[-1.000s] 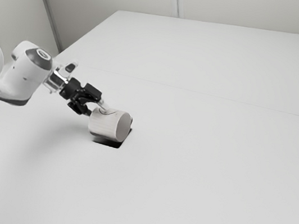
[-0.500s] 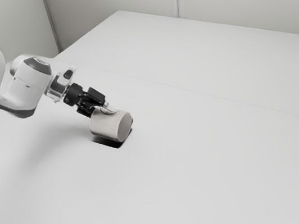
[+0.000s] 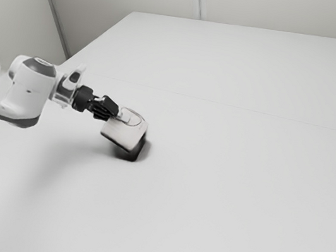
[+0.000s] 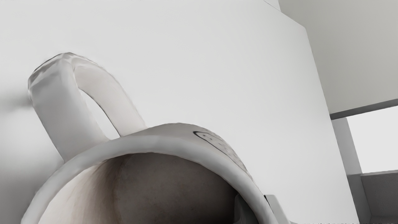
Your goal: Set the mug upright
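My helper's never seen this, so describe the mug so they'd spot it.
Over the big white table, follow the white arm to its black tool. At its tip is a pale, tilted mug, set apart by its looped handle.

Free: handle (image 4: 51, 102) gap; rm at ext. view's R of mug (image 3: 123, 133) | Blkd: gripper (image 3: 122, 116) gap, by mug wall (image 4: 155, 144)

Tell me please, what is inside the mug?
One finger of the gripper reaches inside the mug, beside its inner wall. What lies behind that finger is covered, and part of the interior is beyond the wrist view's edge.
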